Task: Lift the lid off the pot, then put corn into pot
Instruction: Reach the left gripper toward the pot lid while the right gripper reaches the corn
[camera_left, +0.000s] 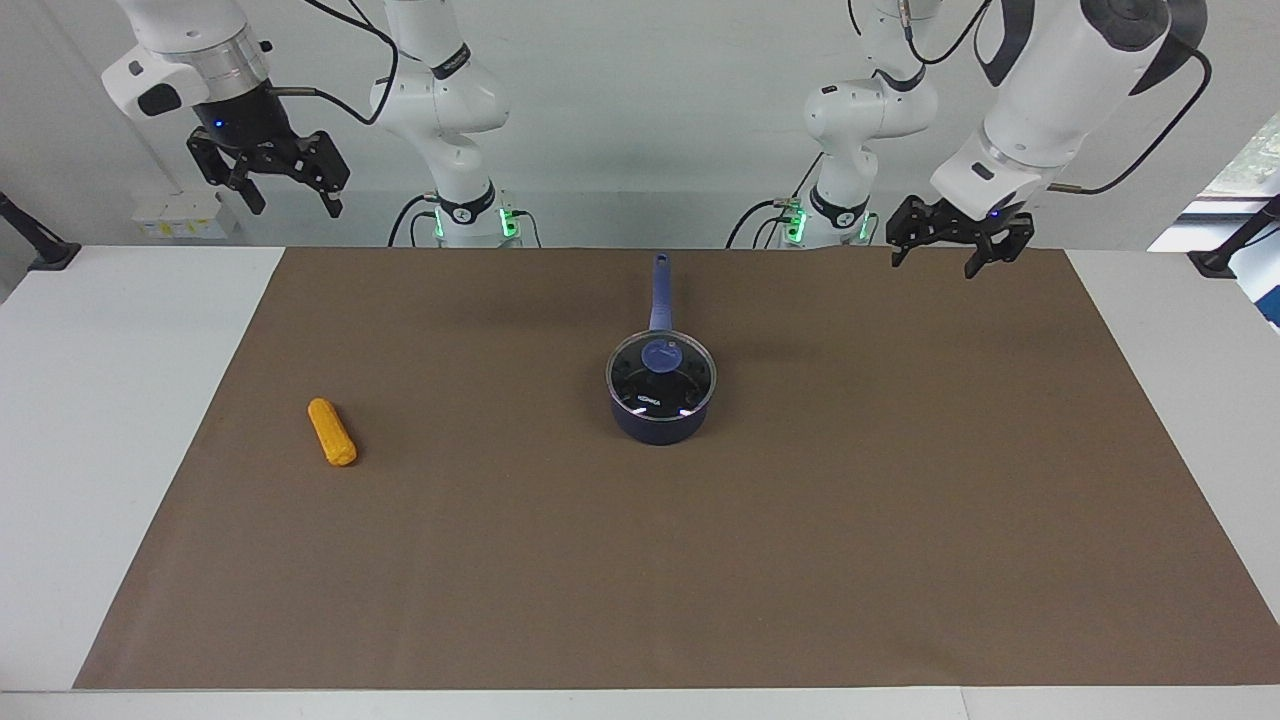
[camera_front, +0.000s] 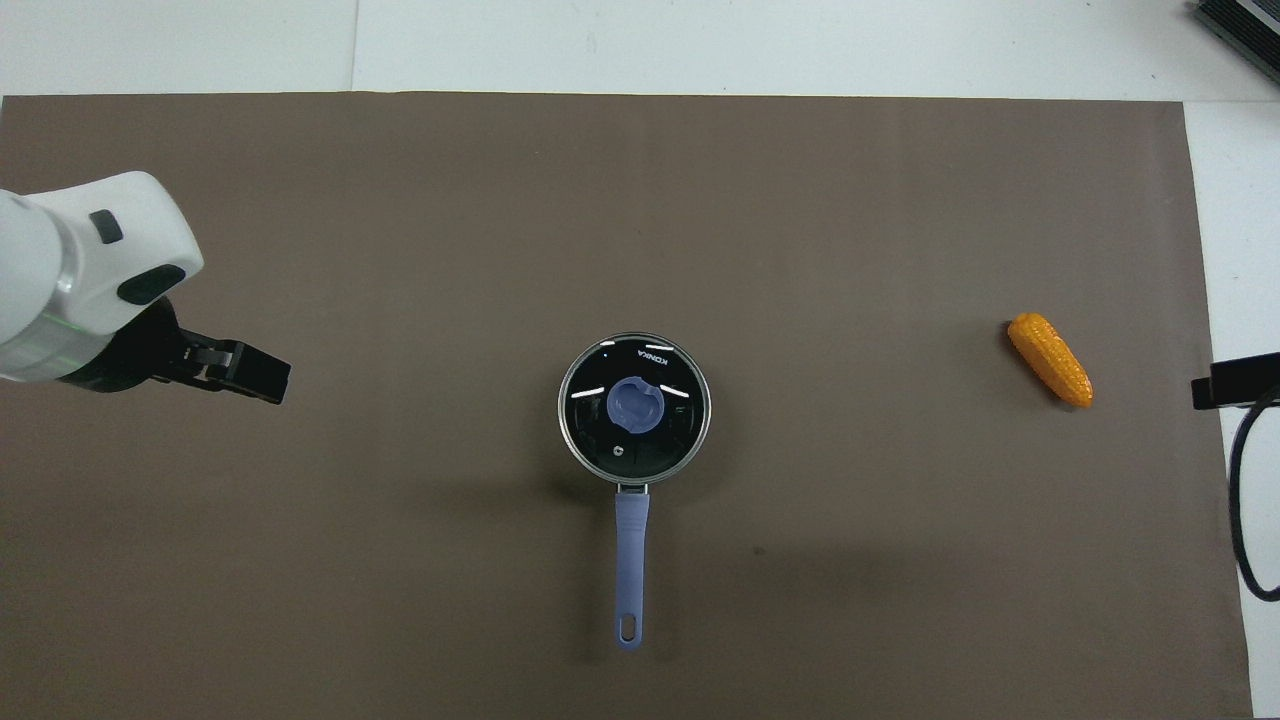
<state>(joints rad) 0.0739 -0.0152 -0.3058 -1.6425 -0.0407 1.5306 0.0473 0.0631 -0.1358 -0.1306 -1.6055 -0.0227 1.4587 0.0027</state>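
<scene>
At the overhead view's edge only a black tip of the right gripper (camera_left: 268, 190) is seen — its fingers spread, raised near the right arm's end. "KONKA" is read on the clear glass lid (camera_left: 661, 374), seated on the navy saucepan (camera_left: 660, 424) mid-mat, handle pointed toward the robots. The stubby orange corn cob (camera_left: 332, 432) lies slantwise toward the right arm's end. The left gripper (camera_left: 949, 254) — fingers apart — hangs over the brown mat (camera_left: 700, 560).

lid (camera_left: 661, 371) on pot (camera_left: 657, 421); corn (camera_left: 332, 432) well apart toward right arm's end.
</scene>
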